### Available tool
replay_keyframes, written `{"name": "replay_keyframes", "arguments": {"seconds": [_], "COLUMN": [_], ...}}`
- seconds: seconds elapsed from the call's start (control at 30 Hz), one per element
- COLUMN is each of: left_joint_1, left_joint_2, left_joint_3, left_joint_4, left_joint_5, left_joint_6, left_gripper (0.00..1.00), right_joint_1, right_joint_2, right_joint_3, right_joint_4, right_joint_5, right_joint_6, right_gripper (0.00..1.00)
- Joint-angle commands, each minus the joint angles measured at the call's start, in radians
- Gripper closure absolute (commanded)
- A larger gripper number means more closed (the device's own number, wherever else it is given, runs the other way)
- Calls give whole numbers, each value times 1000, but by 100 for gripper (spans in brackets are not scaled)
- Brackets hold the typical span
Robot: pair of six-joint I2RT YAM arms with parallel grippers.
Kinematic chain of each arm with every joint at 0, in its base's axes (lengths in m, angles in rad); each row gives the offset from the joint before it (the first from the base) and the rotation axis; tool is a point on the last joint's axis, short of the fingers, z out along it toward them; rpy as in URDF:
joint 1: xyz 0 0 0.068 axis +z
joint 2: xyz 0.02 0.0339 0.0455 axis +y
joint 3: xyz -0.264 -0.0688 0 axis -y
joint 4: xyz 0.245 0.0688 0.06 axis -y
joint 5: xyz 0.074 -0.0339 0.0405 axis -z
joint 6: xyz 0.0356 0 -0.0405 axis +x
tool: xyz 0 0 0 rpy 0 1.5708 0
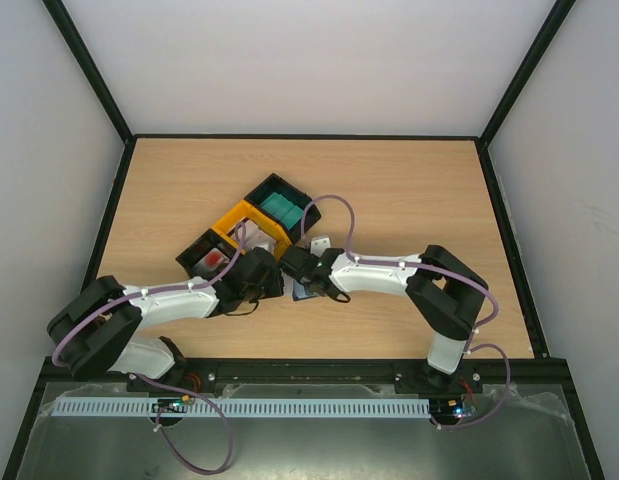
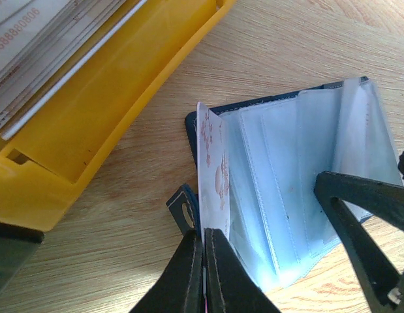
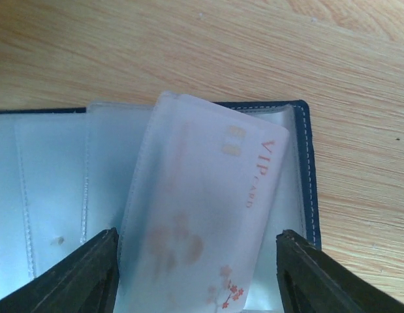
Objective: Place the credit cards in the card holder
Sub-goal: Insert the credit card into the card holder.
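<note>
Inserting: left fingers (image 2: 188, 274) clamped on a credit card (image 2: 211, 163), upright at the clasp edge of the open card holder (image 2: 280, 169); right fingers (image 3: 77, 280) apart, flanking a sleeved card (image 3: 208, 208) at its other end, grip unclear. Next: tilt, slide into pocket.

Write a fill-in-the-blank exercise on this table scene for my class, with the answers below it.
The tray holding the stack of cards is ___.
The navy card holder lies ___, clear pockets showing.
The left gripper has its jaws ___ on a credit card.
The sleeved card below the right gripper reads ___ CARD.
Missing words: yellow; open; shut; VIP.
</note>
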Motion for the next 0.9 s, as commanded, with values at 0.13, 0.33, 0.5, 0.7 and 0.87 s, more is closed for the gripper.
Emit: {"name": "replay_keyframes", "arguments": {"seconds": [0.13,0.33,0.5,0.7,0.87], "left_joint_1": [-4,-4,-3,-4,-3], "left_joint_2": [26,22,18,19,16], "left_joint_3": [-37,-34,-35,-33,-32], "left_joint_4": [-112,-115,-119,-119,-124], "left_joint_5": [16,15,13,15,12], "left_joint_6": [8,8,8,8,8], "left_gripper": [98,98,97,98,97], "right_joint_1": [6,-24,-63,-78,-80], "right_joint_2": [0,-7,-40,-55,-60], "right_joint_3": [-13,-60,-128,-155,-166], "right_joint_4": [38,119,203,259,292], "right_joint_5": [32,-34,-112,-182,-242], "right_joint_6": [27,22,13,-22,-51], "right_gripper": [27,25,25,33,37]}}
